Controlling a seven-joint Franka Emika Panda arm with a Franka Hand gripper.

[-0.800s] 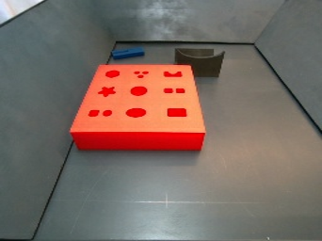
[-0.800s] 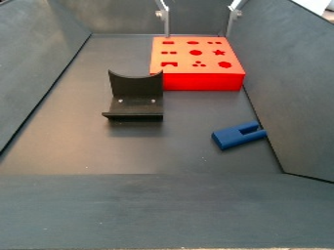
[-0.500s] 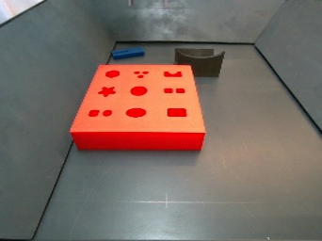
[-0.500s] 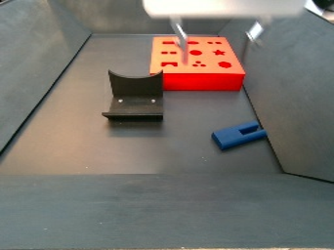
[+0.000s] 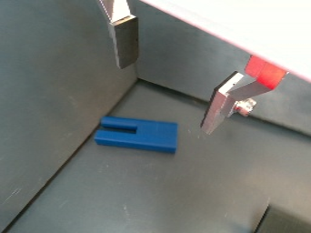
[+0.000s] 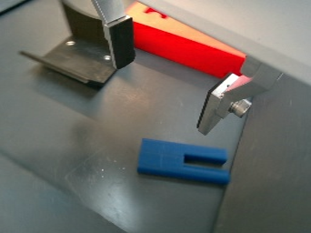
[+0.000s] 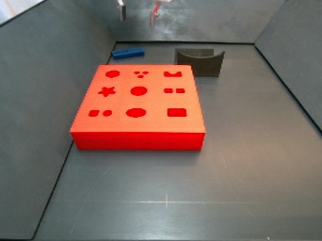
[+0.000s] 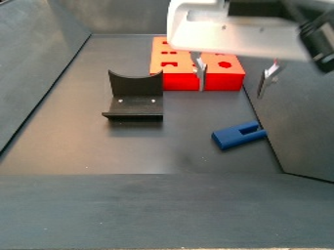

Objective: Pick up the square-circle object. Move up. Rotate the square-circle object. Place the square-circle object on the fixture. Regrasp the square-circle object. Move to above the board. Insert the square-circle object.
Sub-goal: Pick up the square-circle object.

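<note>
The large flat bright red rectangular board (image 7: 137, 104) with shaped cut-outs in its top face lies on the dark grey floor (image 7: 189, 198) of the walled enclosure; in a side view (image 8: 196, 64) the arm partly hides it. The small dark grey-black U-shaped fixture (image 8: 133, 95) stands apart from the board, beside its far corner in a side view (image 7: 201, 60).

The hand (image 8: 235, 72) hangs above the floor between the board and the peg, its two flat silver fingers (image 5: 223, 102) spread wide with nothing between them. In a side view (image 7: 139, 9) only the fingertips show at the top edge.

The small blue plastic square-circle object (image 8: 239, 135) lies flat on the floor near a side wall, untouched, below the released hand in both wrist views (image 5: 137, 135) (image 6: 183, 161).
</note>
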